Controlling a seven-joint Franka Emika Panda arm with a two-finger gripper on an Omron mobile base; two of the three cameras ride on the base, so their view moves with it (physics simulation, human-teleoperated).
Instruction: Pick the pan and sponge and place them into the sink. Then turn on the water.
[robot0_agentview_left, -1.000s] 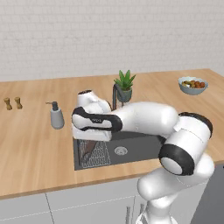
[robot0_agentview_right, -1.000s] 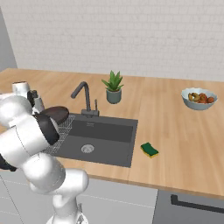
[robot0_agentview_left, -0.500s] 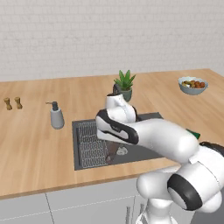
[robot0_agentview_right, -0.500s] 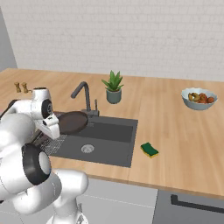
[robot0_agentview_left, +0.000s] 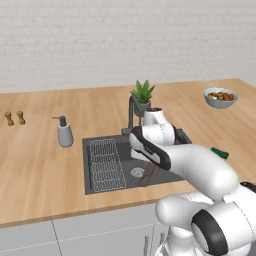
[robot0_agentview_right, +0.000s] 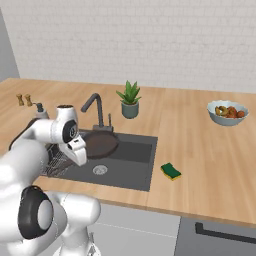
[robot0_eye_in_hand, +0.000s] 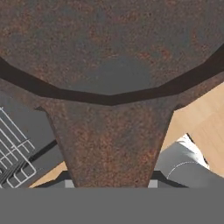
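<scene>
The dark brown pan (robot0_agentview_right: 102, 144) hangs level over the back left of the sink (robot0_agentview_right: 134, 165), below the curved faucet (robot0_agentview_right: 95, 106). My gripper (robot0_agentview_right: 81, 151) is shut on its handle, which fills the hand view between my fingertips (robot0_eye_in_hand: 69, 183) with the pan (robot0_eye_in_hand: 109, 48) beyond. In the left base view my arm covers most of the pan; only the handle's end (robot0_agentview_left: 148, 174) pokes out over the sink (robot0_agentview_left: 100, 182). I cannot tell whether the pan touches the basin floor. The green and yellow sponge (robot0_agentview_right: 171, 171) lies on the counter right of the sink, also seen at the sponge (robot0_agentview_left: 219, 152).
A wire rack (robot0_agentview_left: 106, 162) fills the sink's left side. A soap dispenser (robot0_agentview_left: 64, 134) stands left of the sink, and a potted plant (robot0_agentview_right: 129, 100) behind it. A bowl of fruit (robot0_agentview_right: 227, 112) sits far right, two small shakers (robot0_agentview_left: 15, 118) far left.
My arm has swung from over the wire rack toward the sink's middle, carrying the pan with it and lower. The sponge has not moved.
</scene>
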